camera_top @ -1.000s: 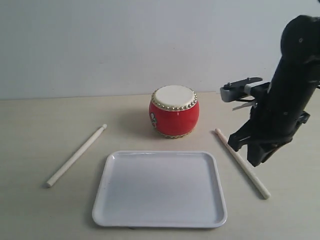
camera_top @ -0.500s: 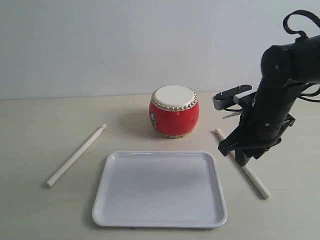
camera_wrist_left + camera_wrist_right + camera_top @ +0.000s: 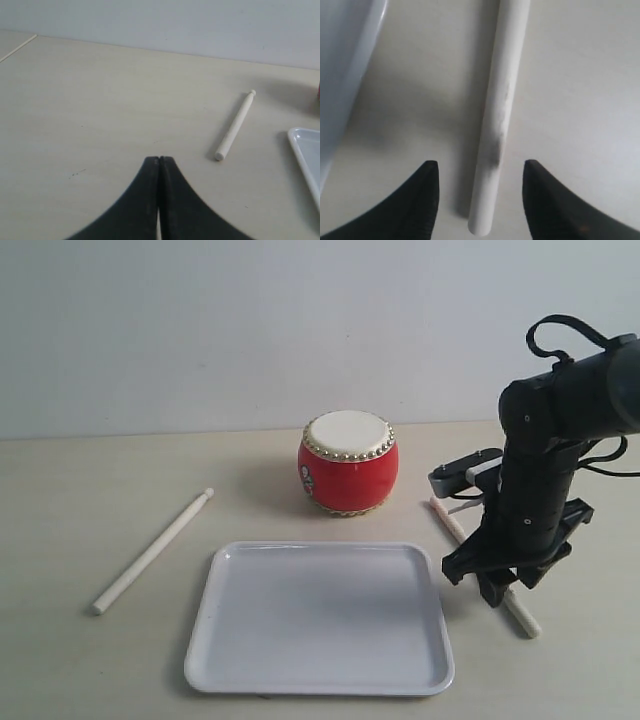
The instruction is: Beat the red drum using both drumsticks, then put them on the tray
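In the exterior view the red drum (image 3: 348,462) stands upright toward the back edge of the worktop (image 3: 80,490), with the tray (image 3: 320,620) before it near the front edge; the left-hand drumstick (image 3: 150,552) lies slanted toward the left edge; the right gripper (image 3: 497,590) hangs low over the right-hand drumstick (image 3: 447,517), beside the tray's right rim; in the left wrist view the left gripper (image 3: 159,161) is pressed together, empty, above bare worktop; in the right wrist view the right gripper (image 3: 481,167) gapes wide, one finger on either side of the right-hand drumstick (image 3: 502,100), not touching it.
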You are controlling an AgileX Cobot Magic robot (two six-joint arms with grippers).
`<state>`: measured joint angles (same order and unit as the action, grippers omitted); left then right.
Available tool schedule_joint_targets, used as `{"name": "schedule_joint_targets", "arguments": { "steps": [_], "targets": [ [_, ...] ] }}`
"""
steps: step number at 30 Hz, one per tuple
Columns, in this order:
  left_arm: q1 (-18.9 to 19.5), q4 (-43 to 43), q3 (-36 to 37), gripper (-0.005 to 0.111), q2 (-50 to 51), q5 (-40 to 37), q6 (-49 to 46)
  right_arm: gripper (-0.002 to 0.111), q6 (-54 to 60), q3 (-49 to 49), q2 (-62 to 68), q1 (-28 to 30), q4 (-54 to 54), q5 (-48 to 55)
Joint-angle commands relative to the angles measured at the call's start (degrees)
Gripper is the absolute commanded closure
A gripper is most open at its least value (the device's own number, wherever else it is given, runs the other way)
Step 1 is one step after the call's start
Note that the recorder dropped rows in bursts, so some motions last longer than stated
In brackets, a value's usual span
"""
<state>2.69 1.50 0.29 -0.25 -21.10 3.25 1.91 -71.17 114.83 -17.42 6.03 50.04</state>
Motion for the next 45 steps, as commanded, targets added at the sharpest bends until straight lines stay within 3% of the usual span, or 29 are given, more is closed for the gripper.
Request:
{"name": "schedule_joint_targets", "arguments": {
  "steps": [1, 35, 39, 45],
  "targets": [
    [0.1, 0.4, -0.3, 0.107, 0.2, 0.5, 0.1, 0.058, -0.1, 0.1, 1.0, 0.1, 0.6, -1.6],
    [0.1, 0.4, -0.3, 0.107, 0.2, 0.5, 0.1, 0.061, 0.3, 0.0, 4.0, 1.5, 0.0, -5.1],
    [0.1, 0.4, -0.3, 0.107, 0.2, 0.5, 0.1, 0.075, -0.2, 0.0, 4.0, 1.5, 0.2, -4.1],
    [0.1, 0.4, -0.3, 0.107, 0.2, 0.5, 0.1, 0.108, -0.7, 0.0, 4.0, 1.5, 0.4, -3.4]
  ]
}}
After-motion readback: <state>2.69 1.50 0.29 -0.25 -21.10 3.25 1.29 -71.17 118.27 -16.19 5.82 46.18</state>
